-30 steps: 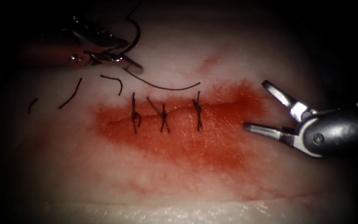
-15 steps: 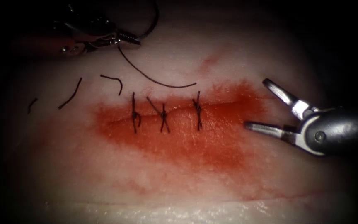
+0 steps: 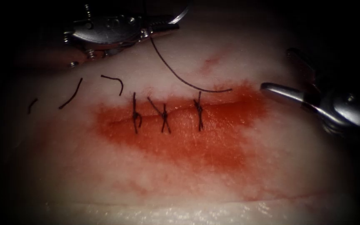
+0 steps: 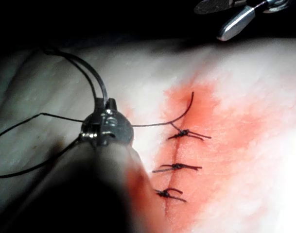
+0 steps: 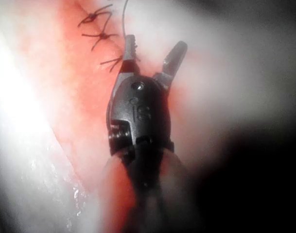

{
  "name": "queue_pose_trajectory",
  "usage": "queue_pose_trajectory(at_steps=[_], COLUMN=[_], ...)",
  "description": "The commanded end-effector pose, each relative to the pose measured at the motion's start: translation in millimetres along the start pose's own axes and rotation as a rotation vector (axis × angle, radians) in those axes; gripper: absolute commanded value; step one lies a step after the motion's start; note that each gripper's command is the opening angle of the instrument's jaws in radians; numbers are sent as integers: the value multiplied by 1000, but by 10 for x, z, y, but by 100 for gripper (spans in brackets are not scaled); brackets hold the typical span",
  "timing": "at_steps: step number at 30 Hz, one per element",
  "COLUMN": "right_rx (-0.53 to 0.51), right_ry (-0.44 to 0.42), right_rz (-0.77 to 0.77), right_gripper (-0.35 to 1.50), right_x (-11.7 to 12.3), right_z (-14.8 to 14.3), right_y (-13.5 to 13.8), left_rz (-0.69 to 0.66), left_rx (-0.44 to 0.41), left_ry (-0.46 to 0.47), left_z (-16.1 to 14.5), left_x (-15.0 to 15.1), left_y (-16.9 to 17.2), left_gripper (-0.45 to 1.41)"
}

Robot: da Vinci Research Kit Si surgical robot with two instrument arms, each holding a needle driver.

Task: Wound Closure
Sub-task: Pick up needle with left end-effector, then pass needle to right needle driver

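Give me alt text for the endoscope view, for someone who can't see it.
The left gripper, above the cut, is shut on the curved needle, which is clear of the tissue. Thread trails from it down to the red-stained cut, just right of three tied stitches. The right gripper is open and holds nothing at the cut's right end; cut thread ends lie at left.

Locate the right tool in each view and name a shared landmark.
Endoscope: right tool, right of the cut, open, empty.
Left wrist: right tool beyond the stitches; left tool holds the needle off the tissue.
Right wrist: right tool beside the end stitch.
Landmark: end stitch nearest the right tool.
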Motion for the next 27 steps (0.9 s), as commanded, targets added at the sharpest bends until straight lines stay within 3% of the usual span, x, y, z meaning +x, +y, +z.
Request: queue_pose_trajectory(at_steps=[1,7,10,12,17,21,27], right_rx=[0,-35,-80,-89,-131,-149,-163], right_ry=[-5,-63,-97,-112,-186,-239,-235], right_rz=[100,259,323,337,367,367,372], right_gripper=[124,96,121,121,123,118,114], right_x=[-1,9,16,17,13,8,8], right_z=[2,-2,0,2,15,23,31], right_y=[-14,-31,-44,-52,-83,-106,-116], left_rz=[8,37,84,111,264,307,362], left_rx=[13,50,77,97,267,321,384], left_ry=[0,-21,-43,-65,-187,-213,-245], left_z=[-5,-41,-64,-71,-87,-88,-86], left_x=[-1,2,12,16,27,29,28], left_y=[16,62,98,112,153,160,161], left_gripper=[-45,-45,-45,-45,-45,-45,-45])
